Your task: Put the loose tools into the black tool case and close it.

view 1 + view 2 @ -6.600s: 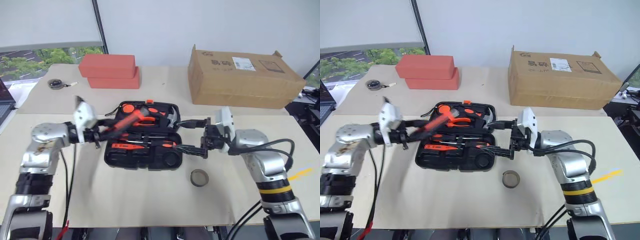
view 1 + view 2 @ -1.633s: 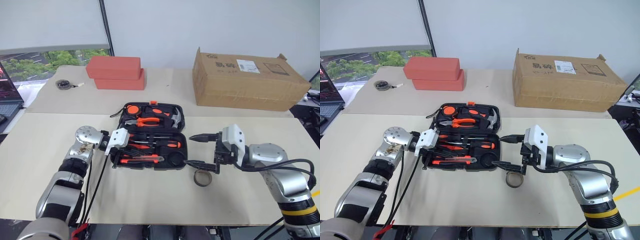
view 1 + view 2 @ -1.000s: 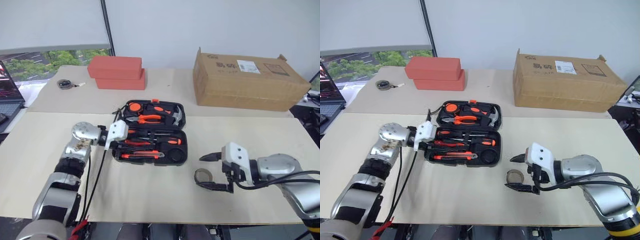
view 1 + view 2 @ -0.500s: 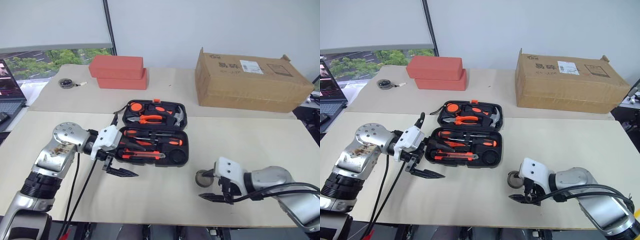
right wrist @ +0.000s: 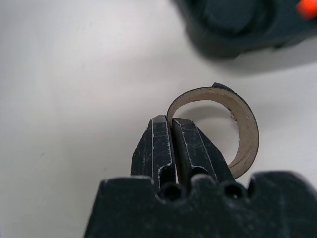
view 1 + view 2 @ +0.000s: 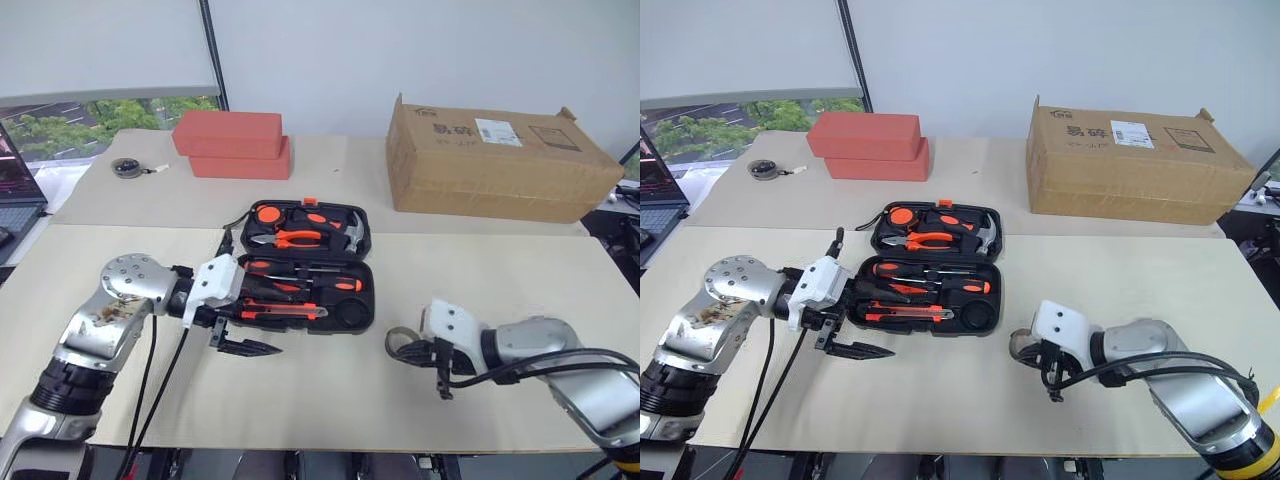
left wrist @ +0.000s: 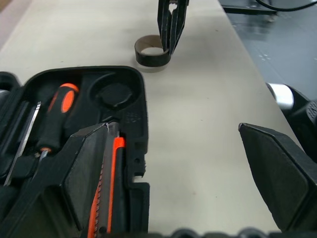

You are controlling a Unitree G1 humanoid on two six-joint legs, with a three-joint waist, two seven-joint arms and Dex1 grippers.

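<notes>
My right gripper (image 5: 172,131) pinches the tape roll (image 5: 241,130) wall, lifting it toward the open tool case (image 6: 352,318); my left gripper (image 6: 243,325) hangs spread beside it.

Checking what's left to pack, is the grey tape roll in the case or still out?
Out. The tape roll is held just above the table beside the open black tool case; its round recess is empty.

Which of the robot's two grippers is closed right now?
The right gripper: its fingers are pinched on the tape roll's wall, while the left gripper is spread wide beside the tool case.

Table (image 6: 330,400) (beige) under case (image 6: 300,265), boxes (image 6: 232,145)
</notes>
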